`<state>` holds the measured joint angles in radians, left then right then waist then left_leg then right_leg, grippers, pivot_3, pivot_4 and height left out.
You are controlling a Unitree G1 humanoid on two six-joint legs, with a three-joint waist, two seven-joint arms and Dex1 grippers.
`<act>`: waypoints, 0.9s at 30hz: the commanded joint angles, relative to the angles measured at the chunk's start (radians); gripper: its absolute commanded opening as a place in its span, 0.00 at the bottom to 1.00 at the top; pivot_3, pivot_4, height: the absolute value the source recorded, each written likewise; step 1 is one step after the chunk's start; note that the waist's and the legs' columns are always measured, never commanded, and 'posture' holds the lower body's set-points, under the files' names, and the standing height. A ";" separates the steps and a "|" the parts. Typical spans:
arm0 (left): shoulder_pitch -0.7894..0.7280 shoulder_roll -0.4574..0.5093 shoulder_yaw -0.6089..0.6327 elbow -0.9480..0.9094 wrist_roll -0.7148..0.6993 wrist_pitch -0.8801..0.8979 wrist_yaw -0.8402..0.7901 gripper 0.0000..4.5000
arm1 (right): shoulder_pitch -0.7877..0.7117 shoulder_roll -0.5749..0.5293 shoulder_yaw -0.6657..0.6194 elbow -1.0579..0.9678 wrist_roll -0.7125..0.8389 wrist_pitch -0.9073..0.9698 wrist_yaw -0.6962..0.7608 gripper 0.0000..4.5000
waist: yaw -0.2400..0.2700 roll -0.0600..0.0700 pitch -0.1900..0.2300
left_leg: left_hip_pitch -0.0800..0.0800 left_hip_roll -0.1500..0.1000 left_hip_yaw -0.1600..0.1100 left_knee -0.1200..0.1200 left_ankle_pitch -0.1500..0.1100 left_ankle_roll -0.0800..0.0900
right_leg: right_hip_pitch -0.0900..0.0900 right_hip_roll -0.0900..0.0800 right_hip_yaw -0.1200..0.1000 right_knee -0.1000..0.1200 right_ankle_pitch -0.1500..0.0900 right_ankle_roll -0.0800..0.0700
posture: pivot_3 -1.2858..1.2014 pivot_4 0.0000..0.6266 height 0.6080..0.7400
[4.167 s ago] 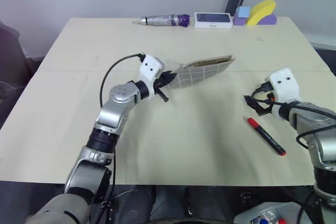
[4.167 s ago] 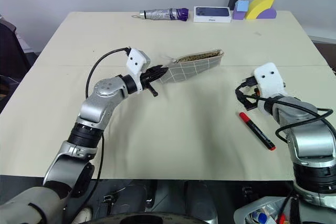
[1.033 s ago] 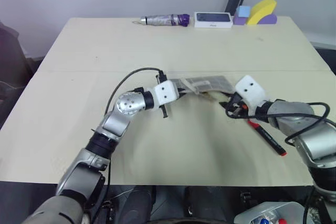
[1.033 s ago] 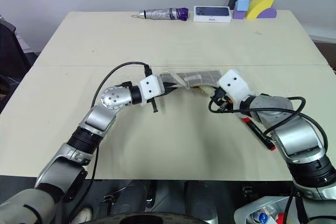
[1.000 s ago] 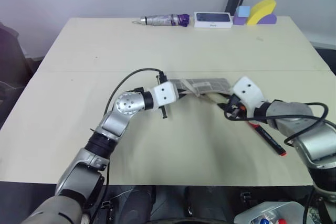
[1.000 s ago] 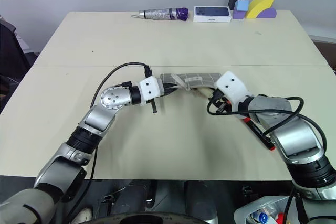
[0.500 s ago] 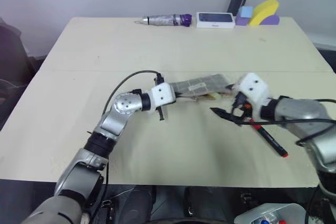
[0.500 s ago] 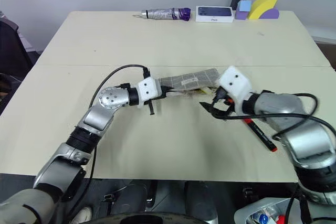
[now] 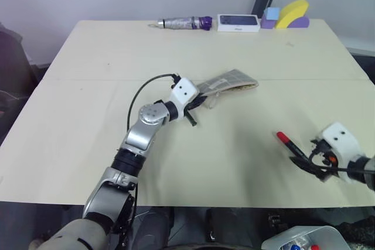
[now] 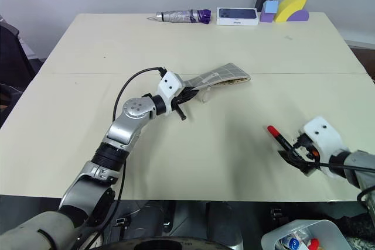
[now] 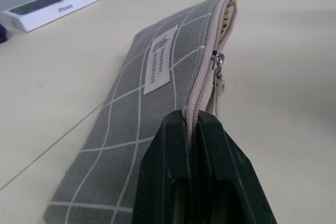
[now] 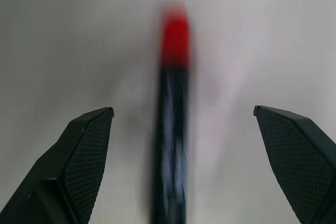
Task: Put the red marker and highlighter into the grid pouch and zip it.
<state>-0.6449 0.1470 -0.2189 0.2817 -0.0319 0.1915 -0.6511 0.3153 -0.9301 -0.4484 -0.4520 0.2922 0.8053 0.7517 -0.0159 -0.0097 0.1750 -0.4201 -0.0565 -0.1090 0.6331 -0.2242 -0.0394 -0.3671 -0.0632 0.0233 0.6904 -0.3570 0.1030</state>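
Table (image 9: 88,115): left gripper (image 11: 191,129) jaws pinching grid pouch (image 11: 152,98); right gripper (image 12: 181,129) jaws wide.

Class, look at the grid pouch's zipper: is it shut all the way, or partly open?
Partly open. On the grid pouch the slider sits partway along, and the far stretch gapes.

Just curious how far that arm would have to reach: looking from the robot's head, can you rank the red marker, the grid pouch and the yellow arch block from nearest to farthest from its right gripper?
1. red marker, lying between the open right gripper fingers.
2. grid pouch, mid-table, pinched by the left gripper.
3. yellow arch block, at the far right corner.
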 commanded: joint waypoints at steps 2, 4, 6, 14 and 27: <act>-0.021 -0.001 0.000 -0.026 -0.018 -0.011 -0.027 0.00 | 0.004 0.041 -0.031 0.007 0.009 -0.007 -0.016 0.94 | 0.001 0.000 0.000 | 0.003 0.000 0.000 0.000 0.000 0.000 | 0.003 0.000 0.000 0.000 0.000 0.000 | 0.52 0.24 1.00; -0.013 0.003 -0.001 -0.035 -0.017 -0.010 -0.035 0.00 | 0.018 0.049 -0.031 0.000 0.026 -0.007 0.004 0.80 | 0.005 0.000 0.000 | 0.005 0.000 0.000 -0.001 0.000 0.000 | 0.006 0.000 0.000 -0.002 0.000 0.000 | 0.52 0.24 1.00; -0.008 0.004 0.000 -0.043 -0.017 -0.008 -0.039 0.00 | 0.014 0.053 -0.036 -0.018 0.048 0.000 0.017 0.57 | 0.005 0.000 0.000 | 0.007 0.000 -0.001 -0.001 0.000 0.000 | 0.008 0.000 0.000 -0.003 0.000 0.000 | 0.52 0.24 1.00; 0.008 0.008 0.006 -0.069 -0.024 -0.002 -0.045 0.00 | -0.104 0.013 -0.005 -0.042 0.034 -0.026 -0.013 0.06 | 0.004 0.000 0.000 | 0.009 0.000 0.000 -0.002 0.000 0.001 | 0.010 0.000 0.000 -0.004 0.000 0.000 | 0.52 0.24 1.00; 0.011 0.004 -0.005 -0.119 -0.036 0.015 -0.065 0.00 | -0.495 -0.013 0.270 -0.128 0.031 0.034 -0.085 0.06 | 0.009 -0.001 0.001 | 0.008 0.000 -0.001 -0.002 -0.001 0.001 | 0.010 -0.001 -0.001 -0.006 0.000 0.000 | 0.52 0.24 1.00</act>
<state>-0.6279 0.1546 -0.2209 0.2193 -0.0528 0.2111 -0.7147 -0.1624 -0.9242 -0.1821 -0.5715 0.3431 0.8415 0.6789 -0.0066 -0.0104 0.1755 -0.4121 -0.0570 -0.1101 0.6308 -0.2249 -0.0385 -0.3568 -0.0644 0.0224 0.6840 -0.3571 0.1032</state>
